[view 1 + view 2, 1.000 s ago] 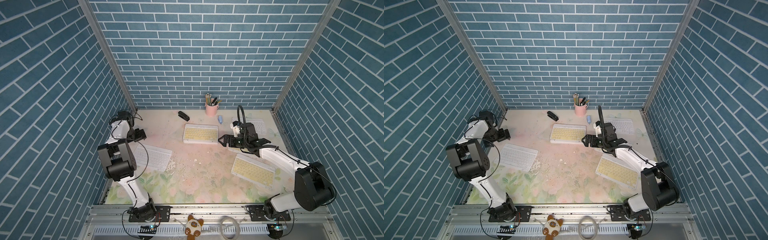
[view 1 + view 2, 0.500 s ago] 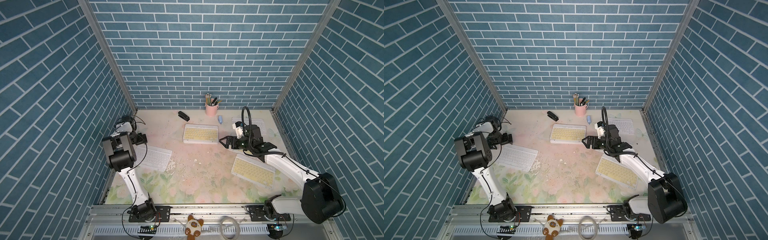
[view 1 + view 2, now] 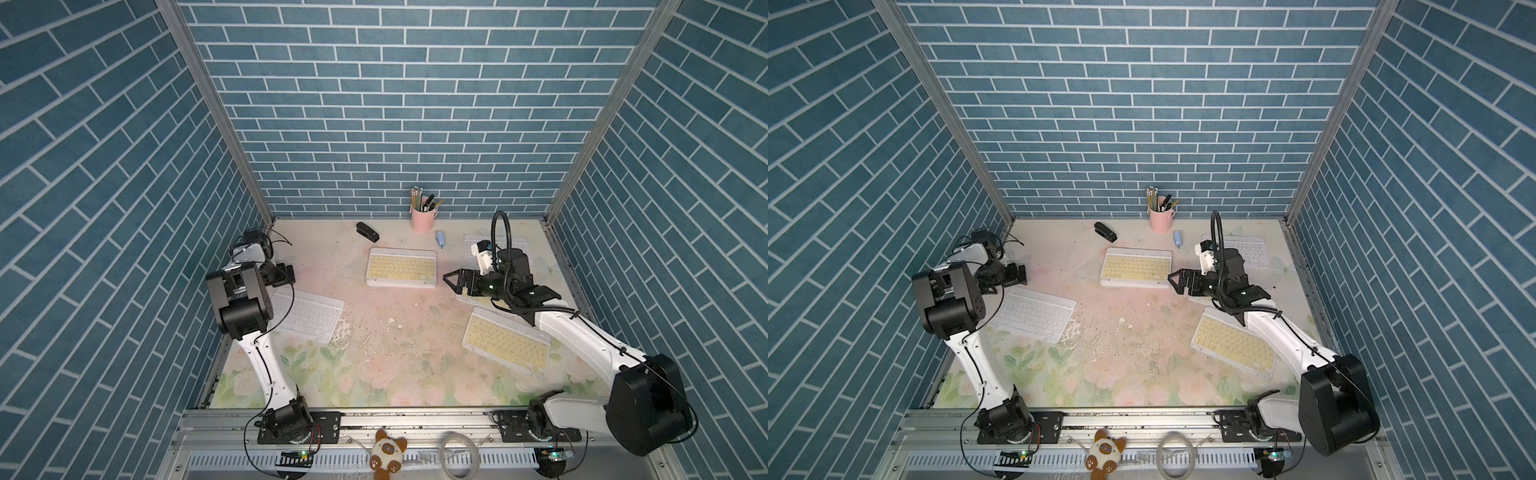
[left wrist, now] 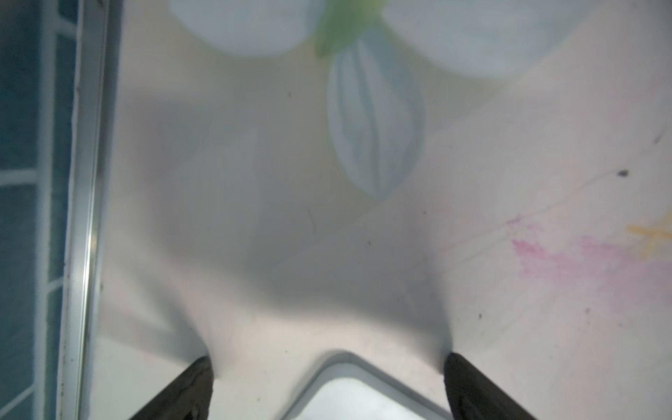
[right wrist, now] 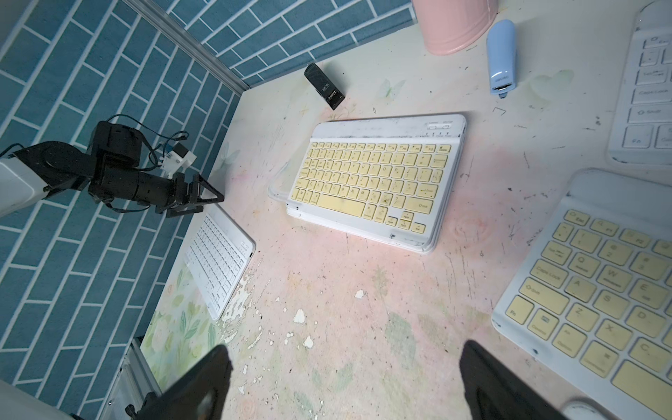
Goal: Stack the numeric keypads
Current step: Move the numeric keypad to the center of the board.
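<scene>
A stack of yellow-keyed numeric keypads (image 3: 401, 272) (image 3: 1136, 268) (image 5: 374, 182) lies at the middle back. A white-keyed keypad (image 3: 307, 318) (image 3: 1034, 313) (image 5: 218, 262) lies at the left, and a yellow-keyed one (image 3: 505, 347) (image 3: 1233, 347) (image 5: 600, 291) at the right front. Another white-keyed one (image 3: 1250, 251) (image 5: 647, 91) lies at the back right, partly behind my right arm. My left gripper (image 3: 286, 276) (image 3: 1017, 276) (image 4: 327, 362) hangs open over a corner of the left keypad (image 4: 349, 396). My right gripper (image 3: 451, 280) (image 3: 1175, 282) (image 5: 345, 349) is open and empty, right of the stack.
A pink cup of pencils (image 3: 423, 214) (image 5: 458, 25), a black stapler (image 3: 368, 231) (image 5: 324, 85) and a blue stick (image 3: 440, 239) (image 5: 502, 54) stand along the back wall. Blue brick walls close in three sides. A metal rail (image 4: 82, 218) runs close beside the left gripper.
The right arm's elbow has swung out toward the front right, and its gripper has shifted slightly right. The left arm has folded in a little, its gripper lower at the white keypad.
</scene>
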Tool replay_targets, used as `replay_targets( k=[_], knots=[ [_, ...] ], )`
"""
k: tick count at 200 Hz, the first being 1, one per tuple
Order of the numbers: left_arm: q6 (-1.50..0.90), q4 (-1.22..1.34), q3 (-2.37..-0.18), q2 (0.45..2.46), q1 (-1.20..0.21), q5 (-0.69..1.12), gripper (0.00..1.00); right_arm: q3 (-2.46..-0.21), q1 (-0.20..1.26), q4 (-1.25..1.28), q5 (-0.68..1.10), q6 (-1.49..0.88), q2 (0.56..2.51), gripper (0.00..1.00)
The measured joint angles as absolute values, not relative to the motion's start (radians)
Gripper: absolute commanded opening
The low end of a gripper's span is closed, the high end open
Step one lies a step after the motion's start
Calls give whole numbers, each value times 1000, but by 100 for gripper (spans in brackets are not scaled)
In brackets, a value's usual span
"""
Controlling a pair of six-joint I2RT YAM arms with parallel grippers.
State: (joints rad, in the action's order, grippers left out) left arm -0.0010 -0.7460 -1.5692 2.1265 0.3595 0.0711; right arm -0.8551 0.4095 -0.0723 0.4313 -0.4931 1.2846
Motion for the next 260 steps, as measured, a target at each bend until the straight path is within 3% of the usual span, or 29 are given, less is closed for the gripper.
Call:
replay_targets(
  k=[174,260],
  knots=[
    [-107,-813,-1311,1942,254,156,100,-828,385,-38,453,-502,1281,98],
    [-195,-827,-1163,1821,90,324,100,-809,385,-4,493,-564,1318,98]
  ],
)
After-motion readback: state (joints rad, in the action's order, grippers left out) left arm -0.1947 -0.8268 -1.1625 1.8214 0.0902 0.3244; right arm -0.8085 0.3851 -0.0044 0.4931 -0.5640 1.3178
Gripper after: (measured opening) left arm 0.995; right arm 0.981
